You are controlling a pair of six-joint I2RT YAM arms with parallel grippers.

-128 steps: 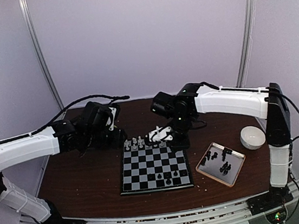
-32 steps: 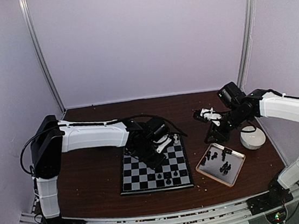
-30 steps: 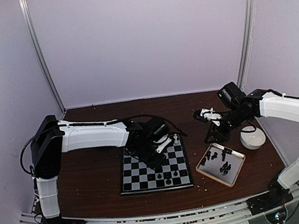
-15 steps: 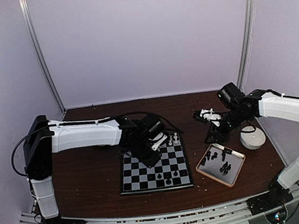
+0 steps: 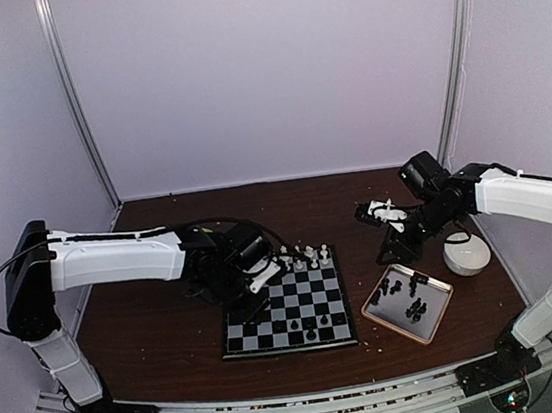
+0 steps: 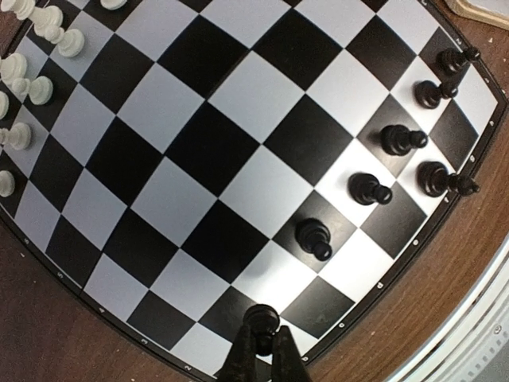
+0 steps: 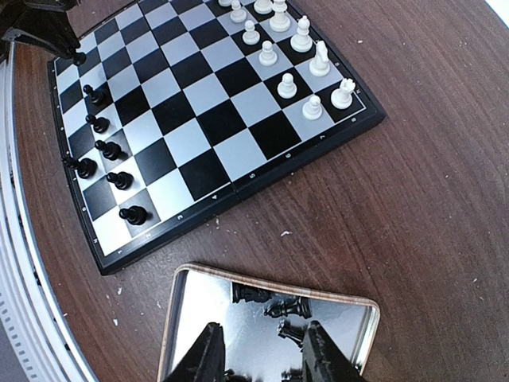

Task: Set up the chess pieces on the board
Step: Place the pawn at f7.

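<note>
A tan-rimmed metallic tray [image 5: 439,316] is set on the right part of a dark brown wooden table [image 5: 151,333], and a white round bowl [image 5: 466,253] is placed near it, further right and slightly farther back. Pale specks [image 7: 285,234] are scattered over the wood beside the tray. The scene is enclosed by lavender walls [image 5: 259,67], with metal poles [image 5: 77,100] seen at the far left and far right.

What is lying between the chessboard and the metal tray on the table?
In the right wrist view, only bare brown tabletop with a few pale specks separates the board from the tray; no piece lies there.
</note>
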